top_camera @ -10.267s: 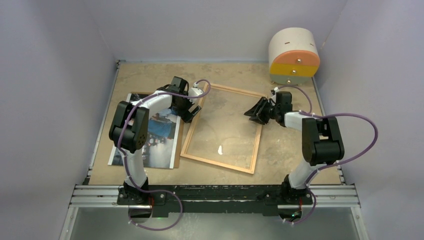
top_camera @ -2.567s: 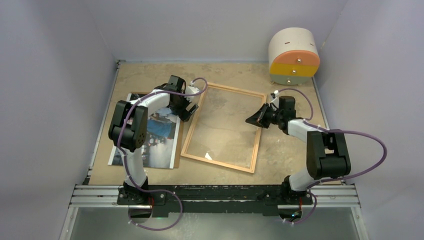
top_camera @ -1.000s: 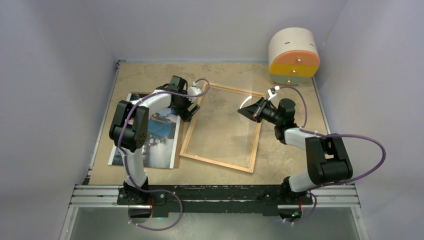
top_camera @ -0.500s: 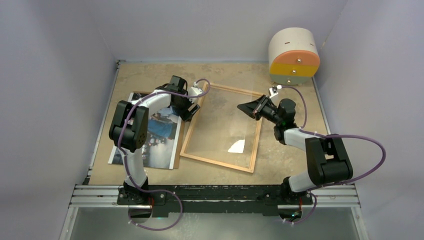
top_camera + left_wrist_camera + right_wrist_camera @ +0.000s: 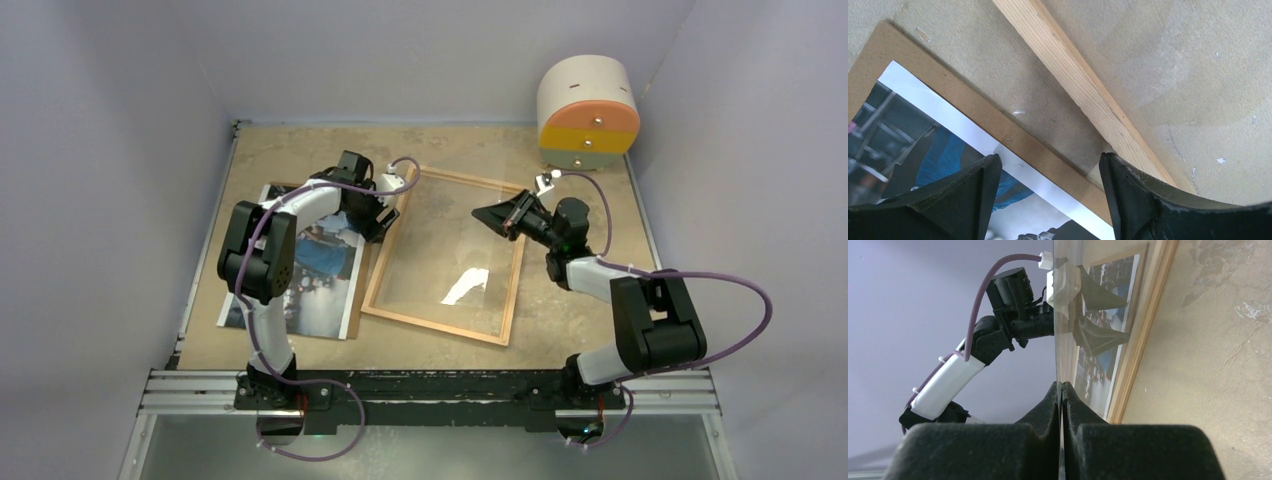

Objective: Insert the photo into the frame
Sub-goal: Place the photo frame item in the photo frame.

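Our right gripper (image 5: 1062, 386), clenched on the right edge of the pane (image 5: 440, 245), has now tilted it up off the frame (image 5: 1083, 90) (left gripper (image 5: 1047, 167) released beside its left side), so we judge the photo (image 5: 318, 262), lying left on the backing (image 5: 973, 107), can go in.

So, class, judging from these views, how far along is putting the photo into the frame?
Done: nothing inserted yet; the photo lies on the brown backing panel, left of the frame. In hand: the right gripper is shut on the clear pane, tilting it up off the frame; the left gripper hangs open by the frame's left rail. Left: getting the photo into the frame.
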Available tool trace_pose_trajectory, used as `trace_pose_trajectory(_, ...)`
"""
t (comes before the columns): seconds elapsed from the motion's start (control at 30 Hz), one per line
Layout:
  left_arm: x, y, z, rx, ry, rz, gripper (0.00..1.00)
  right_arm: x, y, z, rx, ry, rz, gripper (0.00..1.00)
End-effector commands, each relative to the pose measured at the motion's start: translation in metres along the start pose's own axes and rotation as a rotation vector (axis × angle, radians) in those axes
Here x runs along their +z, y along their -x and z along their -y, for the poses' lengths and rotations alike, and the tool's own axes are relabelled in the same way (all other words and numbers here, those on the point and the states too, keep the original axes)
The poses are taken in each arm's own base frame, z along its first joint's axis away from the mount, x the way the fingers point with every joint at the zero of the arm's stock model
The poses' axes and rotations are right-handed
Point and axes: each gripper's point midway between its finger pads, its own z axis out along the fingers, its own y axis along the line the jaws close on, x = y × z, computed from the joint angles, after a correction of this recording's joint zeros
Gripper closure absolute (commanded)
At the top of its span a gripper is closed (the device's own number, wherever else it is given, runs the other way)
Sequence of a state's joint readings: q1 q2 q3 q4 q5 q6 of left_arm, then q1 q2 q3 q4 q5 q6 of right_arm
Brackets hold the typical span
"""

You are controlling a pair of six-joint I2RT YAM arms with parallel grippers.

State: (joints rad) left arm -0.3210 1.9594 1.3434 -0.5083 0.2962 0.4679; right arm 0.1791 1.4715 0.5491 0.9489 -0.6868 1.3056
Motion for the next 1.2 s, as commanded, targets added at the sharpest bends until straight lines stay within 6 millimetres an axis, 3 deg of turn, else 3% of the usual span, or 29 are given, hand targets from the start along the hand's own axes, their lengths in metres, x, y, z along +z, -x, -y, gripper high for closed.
trace_pose_trajectory(0.0, -0.002, -0.007, 0.021, -0.029, -0.096, -0.007, 0.25, -0.002, 0.000, -0.024, -0.082, 0.070, 0.018, 1.00)
trace_pose_trajectory(0.13, -0.002, -0.008, 0.019, -0.031, -0.096, -0.010, 0.29, -0.002, -0.001, -0.017, -0.135, 0.041, 0.012, 1.00)
trace_pose_trajectory(0.53, -0.004, -0.007, 0.014, -0.035, -0.080, -0.013, 0.31, -0.017, -0.009, 0.032, -0.199, -0.152, -0.024, 1.00)
trace_pose_trajectory(1.17, -0.003, -0.006, 0.013, -0.041, -0.077, -0.018, 0.31, -0.025, 0.007, 0.050, -0.310, -0.261, -0.022, 1.00)
